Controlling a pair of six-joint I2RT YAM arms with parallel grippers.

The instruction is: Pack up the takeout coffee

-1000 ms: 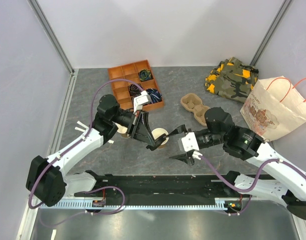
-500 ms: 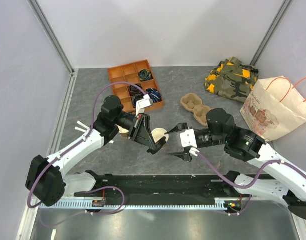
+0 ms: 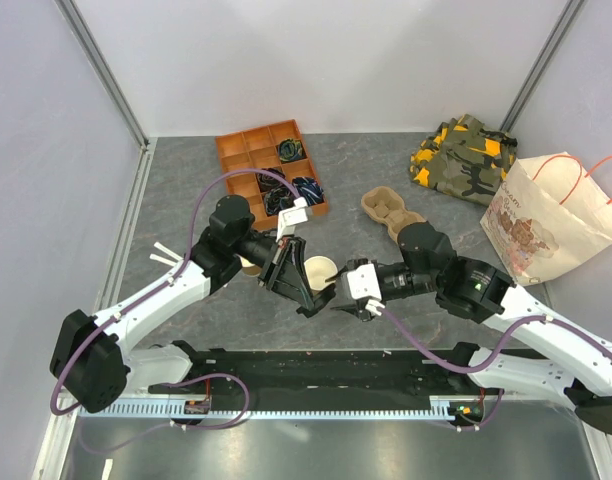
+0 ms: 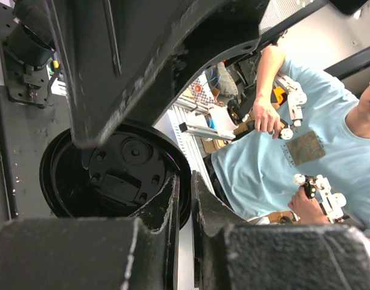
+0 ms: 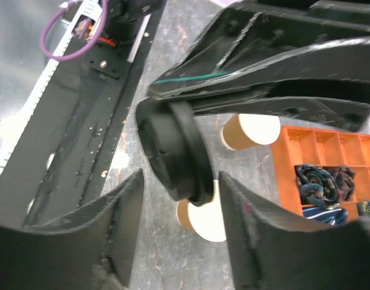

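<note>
My left gripper [image 3: 311, 298] is shut on the rim of a round black lid [image 4: 112, 169], held on edge above the table. My right gripper [image 5: 180, 181] is open, one finger on each side of that lid [image 5: 173, 151], with a gap showing on the left side. Beneath them a tan cup [image 3: 319, 270] with a cream inside stands lidless. A second lidless tan cup [image 5: 251, 131] stands to the left of it, mostly hidden by the left arm in the top view. No takeout coffee with its lid on is in view.
A brown pulp cup carrier [image 3: 391, 215] lies beyond the right arm. An orange divided tray [image 3: 248, 150] with dark items sits at the back left. A camouflage cloth [image 3: 466, 155] and a paper bag [image 3: 551, 215] are at the back right.
My right gripper has moved left until its fingers straddle the lid, and its jaws have narrowed. The left gripper has shifted slightly toward the front, still gripping the lid.
</note>
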